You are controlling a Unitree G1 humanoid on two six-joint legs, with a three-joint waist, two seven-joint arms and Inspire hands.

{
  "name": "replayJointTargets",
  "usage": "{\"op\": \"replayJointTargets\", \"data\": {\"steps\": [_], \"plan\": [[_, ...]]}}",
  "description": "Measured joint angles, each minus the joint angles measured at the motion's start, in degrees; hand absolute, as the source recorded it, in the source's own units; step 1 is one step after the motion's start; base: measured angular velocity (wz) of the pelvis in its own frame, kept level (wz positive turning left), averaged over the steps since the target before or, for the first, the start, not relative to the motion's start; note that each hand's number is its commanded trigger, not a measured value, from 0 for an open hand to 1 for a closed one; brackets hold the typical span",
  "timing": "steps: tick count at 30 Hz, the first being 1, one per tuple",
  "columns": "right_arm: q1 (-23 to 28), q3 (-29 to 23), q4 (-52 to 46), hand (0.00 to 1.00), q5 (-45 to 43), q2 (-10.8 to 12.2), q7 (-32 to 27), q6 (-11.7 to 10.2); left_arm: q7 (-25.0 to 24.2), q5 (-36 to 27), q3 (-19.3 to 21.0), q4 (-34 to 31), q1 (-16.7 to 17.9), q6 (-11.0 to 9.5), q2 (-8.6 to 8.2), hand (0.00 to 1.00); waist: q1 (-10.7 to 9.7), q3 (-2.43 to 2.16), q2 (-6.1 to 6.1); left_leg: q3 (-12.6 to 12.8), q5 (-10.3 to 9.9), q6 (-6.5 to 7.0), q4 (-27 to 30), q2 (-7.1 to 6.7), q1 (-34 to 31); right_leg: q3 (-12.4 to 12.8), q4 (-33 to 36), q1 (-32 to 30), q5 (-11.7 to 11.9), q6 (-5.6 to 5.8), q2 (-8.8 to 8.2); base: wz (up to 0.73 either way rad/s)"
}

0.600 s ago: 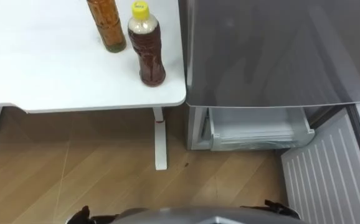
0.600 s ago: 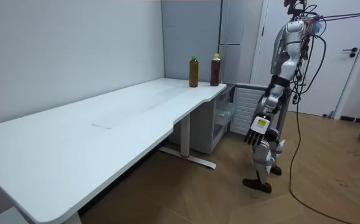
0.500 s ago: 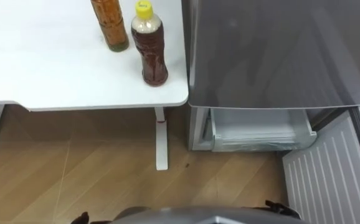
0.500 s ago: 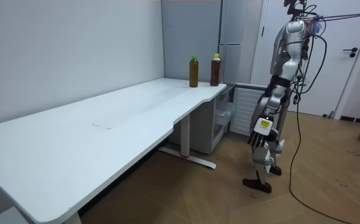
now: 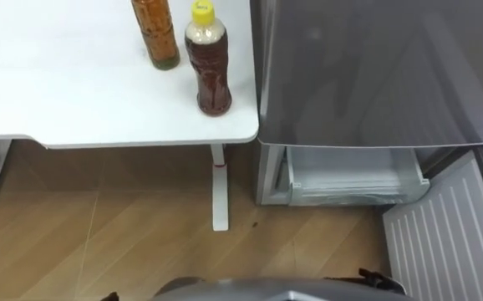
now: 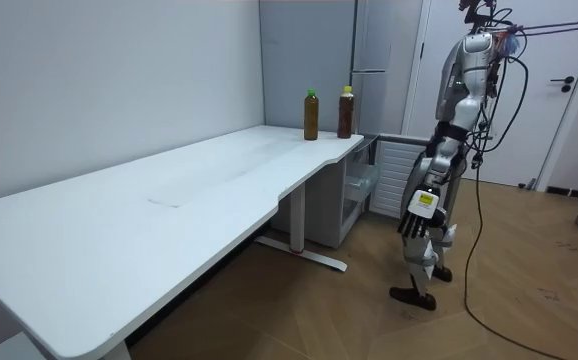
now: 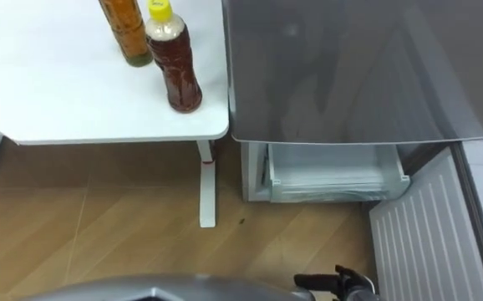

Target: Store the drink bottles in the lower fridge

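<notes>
Left hand (image 6: 421, 208) hangs at my side, fingers relaxed, empty. Yellow-capped bottle (image 5: 209, 63) and amber bottle (image 5: 157, 35) stand upright, close together, near tabletop (image 5: 74, 100) corner. Lower fridge drawer (image 5: 354, 180) open ahead.

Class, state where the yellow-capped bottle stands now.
In the left eye view the yellow-capped bottle stands upright on the white table near its right front corner, between the amber bottle to its left and the fridge.

Our left hand (image 6: 419, 206) hangs nearly still; our view drifts.
In the room view it stays beside the thigh; our head camera shifts, so worktop (image 5: 74, 100) and bottles (image 5: 207, 63) sit further right.
</notes>
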Motion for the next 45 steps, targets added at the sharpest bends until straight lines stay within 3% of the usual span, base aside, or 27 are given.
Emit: {"op": "replayJointTargets", "data": {"steps": [5,10,15,21,23,25,28,34,37,42,45], "plan": [[0.65,-0.12,-1.15,0.0,-0.21,-0.03,-0.46,-0.41,2.85,-4.43,1.72,-1.26,-0.18,-0.91,-0.22,0.0,0.21,-0.04,-0.06,0.2,0.06,0.05,-0.14,-0.19,0.19,0.2,-0.3,-0.23,-0.18,0.2,-0.15,0.0],[1.6,0.41,-2.24,0.0,-0.36,-0.1,-1.69,-0.47,7.04,-13.41,4.51,-4.28,0.34,-1.53,-0.29,0.0,0.56,-0.11,-0.2,1.09,0.01,0.1,-0.53,-0.22,1.1,1.14,-0.27,0.03,-0.21,0.28,-0.31,-0.09],[2.31,-1.84,-2.45,0.0,-1.52,-0.11,-2.09,-0.62,14.68,-20.45,10.38,-10.26,1.31,-3.44,-0.61,0.0,0.5,-0.23,0.0,1.51,-0.1,0.1,-1.39,-0.23,2.52,1.4,-0.55,0.96,-0.21,0.29,-0.39,-0.06],[2.91,-2.29,-2.61,0.0,-1.82,-0.44,-2.17,-0.55,22.82,-29.48,13.85,-19.7,0.48,-6.84,-0.49,0.0,2.05,-0.33,0.24,1.57,-0.29,0.23,-1.4,-0.16,2.73,1.58,0.26,0.79,-0.19,0.3,-0.41,-0.02],[3.04,-2.3,-2.62,0.0,-2.42,-0.59,-2.16,-0.62,25.63,-31.03,14.56,-23.28,0.55,-8.59,-0.62,0.0,2.74,-0.46,0.39,1.64,-0.28,0.24,-1.37,-0.15,2.78,1.76,0.28,0.78,-0.17,0.31,-0.41,-0.04],[3.53,-2.4,-2.63,0.0,-2.61,-0.62,-2.18,-1.3,29.12,-32.93,14.59,-26.47,0.6,-11.62,-0.62,0.0,3.38,-0.44,0.3,1.64,-0.27,0.24,-1.37,-0.15,2.84,1.85,0.41,0.76,-0.14,0.34,-0.41,0.0],[4.0,-3.05,-2.64,0.0,-2.63,-0.6,-2.16,-1.87,33.22,-32.78,14.65,-29.27,0.67,-13.52,-0.61,0.0,3.38,-0.7,0.74,1.64,-0.25,0.25,-1.38,-0.15,2.81,1.91,0.46,0.69,-0.14,0.34,-0.41,0.0],[3.94,-3.42,-2.75,0.0,-5.03,-0.68,-2.13,-2.52,39.0,-29.17,15.58,-38.19,0.61,-15.79,-0.12,0.0,3.19,-0.68,0.53,1.38,-0.21,0.24,-1.39,-0.21,2.93,1.63,0.41,1.02,-0.14,0.33,-0.37,0.02],[4.38,-3.53,-2.53,0.0,-5.62,-0.78,-2.11,-3.12,41.13,-24.6,15.76,-44.49,-0.02,-17.16,1.71,0.0,3.2,-0.59,0.49,1.0,-0.22,0.23,-1.4,-0.24,3.43,1.36,0.29,1.72,-0.14,0.33,-0.36,0.06],[5.02,-3.6,-2.55,0.0,-5.86,-0.86,-2.08,-4.36,42.61,-13.31,16.13,-56.87,-0.68,-19.32,2.74,0.0,3.36,-0.54,0.64,0.91,-0.22,0.23,-1.41,-0.26,3.12,1.23,0.16,1.58,-0.14,0.33,-0.35,0.01],[4.85,-3.61,-2.5,0.0,-6.21,-1.26,-1.32,-4.35,41.91,-10.06,16.12,-63.29,-1.29,-19.91,3.8,0.0,3.29,-0.53,0.97,0.78,-0.22,0.22,-1.44,-0.28,3.13,1.13,0.13,1.61,-0.14,0.34,-0.33,0.01]]}}
